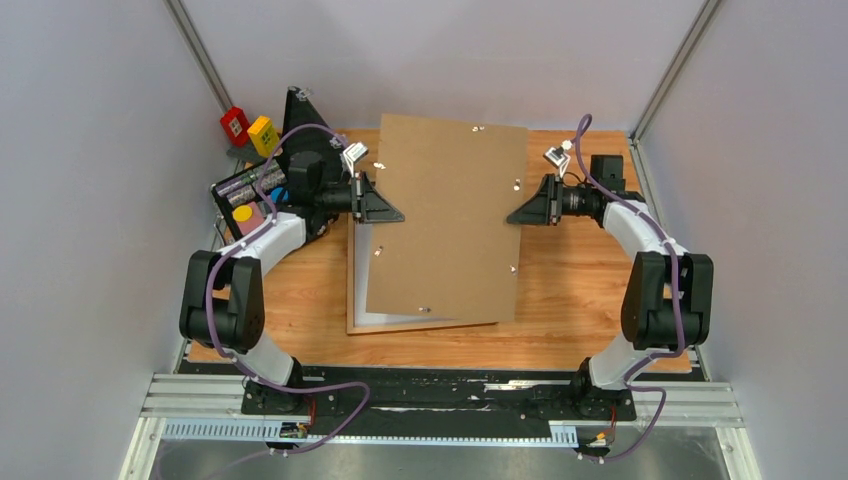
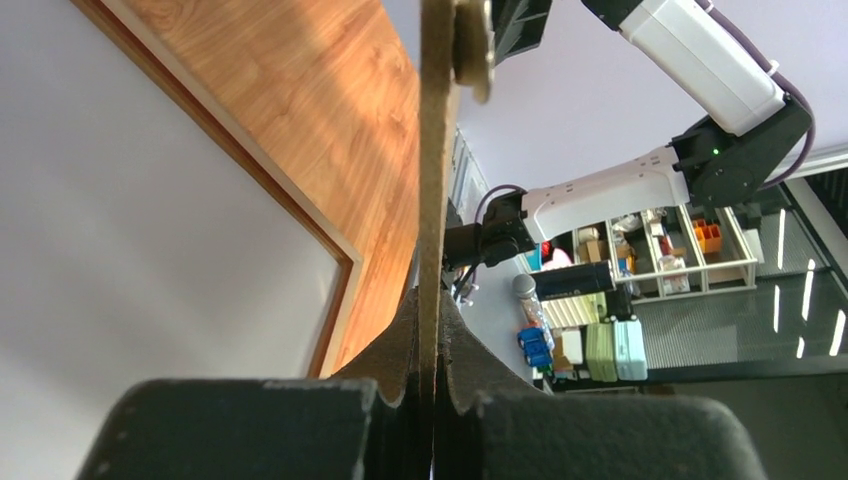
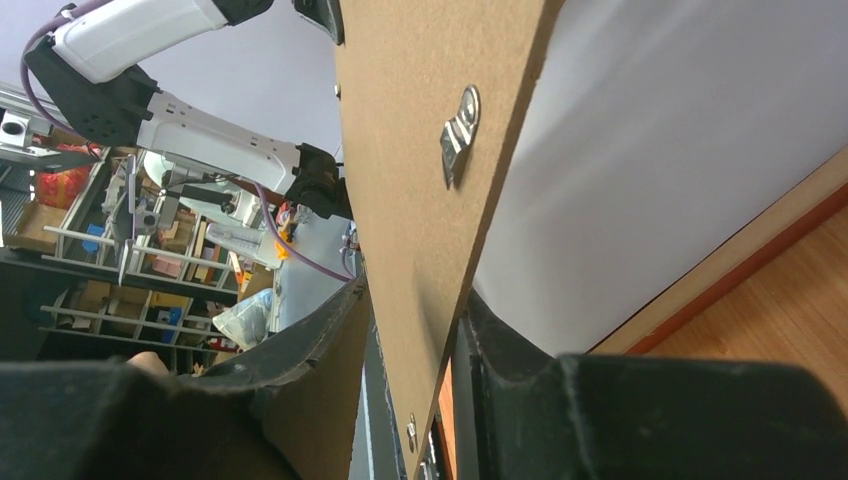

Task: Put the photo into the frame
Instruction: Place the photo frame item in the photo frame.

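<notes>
Over the counter [image 1: 580, 290] we clamp left tool [image 1: 392, 212] and right tool [image 1: 518, 214] onto the backing board [image 1: 445, 220], above the frame [image 1: 351, 290].

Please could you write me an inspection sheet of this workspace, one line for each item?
surface: wooden table, no spill seen.
job's things: frame lies flat, white sheet inside; photo's picture side not seen.
clutter: backing board held tilted above the frame; red box, yellow box, black case far left.
grippers: left gripper shut on the board's left edge; right gripper closing on its right edge.
cables: purple cables along both arms.
surroundings: grey walls; stacked shelves beyond.
</notes>
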### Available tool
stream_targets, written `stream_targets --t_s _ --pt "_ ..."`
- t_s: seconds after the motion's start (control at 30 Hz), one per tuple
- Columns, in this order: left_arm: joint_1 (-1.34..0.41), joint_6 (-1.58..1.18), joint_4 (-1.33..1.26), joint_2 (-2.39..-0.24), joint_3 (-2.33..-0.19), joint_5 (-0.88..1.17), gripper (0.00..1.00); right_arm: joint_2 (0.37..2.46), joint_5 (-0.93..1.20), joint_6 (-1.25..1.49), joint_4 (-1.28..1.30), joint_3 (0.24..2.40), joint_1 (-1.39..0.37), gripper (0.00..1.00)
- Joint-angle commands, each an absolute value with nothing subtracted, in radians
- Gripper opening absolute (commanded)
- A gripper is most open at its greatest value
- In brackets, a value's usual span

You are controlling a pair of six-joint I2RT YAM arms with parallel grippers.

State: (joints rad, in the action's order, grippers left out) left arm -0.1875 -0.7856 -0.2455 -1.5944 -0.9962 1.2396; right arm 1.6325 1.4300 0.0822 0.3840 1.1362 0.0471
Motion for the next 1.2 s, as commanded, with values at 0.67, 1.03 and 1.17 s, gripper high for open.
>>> stream_targets --t_s 0.67,1.03,1.17 --pt "-0.195 -0.69 -0.197 -1.568 -1.009 1.062 0.2 1.662 1.656 0.157 0.374 1.286 -0.084 0.0" --pt "-0.186 -0.525 -0.008 -1.545 -1.04 0.984 0.58 1.685 1.619 0.328 0.255 1.247 -0.083 0.0" --pt "-0.178 -0.496 0.049 -1.543 -1.04 0.949 0.7 1.688 1.596 0.452 0.11 1.19 -0.082 0.0"
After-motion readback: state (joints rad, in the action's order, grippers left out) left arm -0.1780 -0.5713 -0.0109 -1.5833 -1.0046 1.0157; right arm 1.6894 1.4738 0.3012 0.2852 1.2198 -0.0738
